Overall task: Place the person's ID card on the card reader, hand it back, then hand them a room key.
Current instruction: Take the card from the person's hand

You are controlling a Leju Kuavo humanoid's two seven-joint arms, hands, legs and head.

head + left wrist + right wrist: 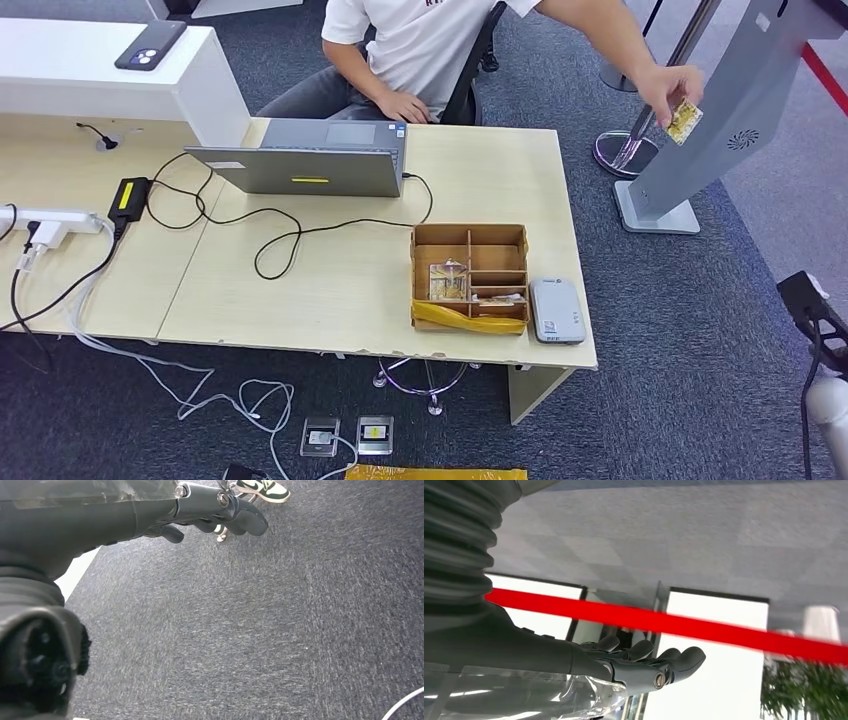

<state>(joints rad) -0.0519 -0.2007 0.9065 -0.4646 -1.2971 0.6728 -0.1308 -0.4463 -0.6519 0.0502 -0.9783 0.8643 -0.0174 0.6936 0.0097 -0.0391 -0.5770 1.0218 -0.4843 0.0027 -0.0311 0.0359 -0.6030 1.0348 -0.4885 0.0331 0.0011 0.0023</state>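
While a person's hand (668, 88) holds the ID card (685, 121), both robot hands' fingers (684, 657) lie apart, empty

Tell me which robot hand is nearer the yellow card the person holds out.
Right. The right hand is raised on the side of the yellow card. The left hand hangs low over the grey carpet, away from it.

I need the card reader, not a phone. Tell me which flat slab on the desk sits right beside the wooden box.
The silver-grey card reader, lying at the desk's right end against the wooden organiser box. The dark phone lies far off on the raised white counter.
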